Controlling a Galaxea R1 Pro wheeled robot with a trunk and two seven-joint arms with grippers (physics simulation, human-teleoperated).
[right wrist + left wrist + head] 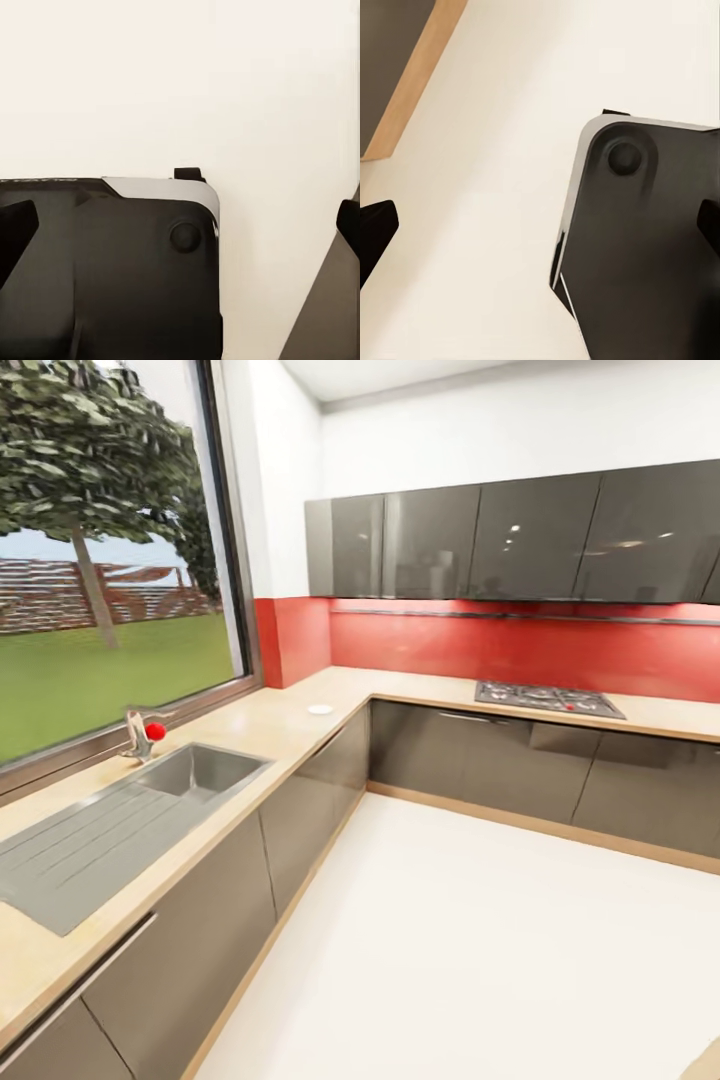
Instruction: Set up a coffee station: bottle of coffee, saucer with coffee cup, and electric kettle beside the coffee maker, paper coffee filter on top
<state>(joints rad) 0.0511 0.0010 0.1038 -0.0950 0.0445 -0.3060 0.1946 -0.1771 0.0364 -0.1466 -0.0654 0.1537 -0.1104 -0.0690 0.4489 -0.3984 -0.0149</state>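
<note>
Saucer (pixel 320 709): on kitchen countertop (pixel 290 720) corner, far ahead-left, nearer the left arm.
Grippers: left gripper (pixel 540 225), right gripper (pixel 180 225) spread wide, empty.

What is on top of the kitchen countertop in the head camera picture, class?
On the countertop sit a steel sink with a red-knobbed tap, a small white saucer near the corner, and a gas hob along the back run. What is in the cabinets below is hidden.

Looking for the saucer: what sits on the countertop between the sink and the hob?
In the head view, a small flat white disc, possibly the saucer, lies near the corner between sink and hob; otherwise bare countertop.
</note>
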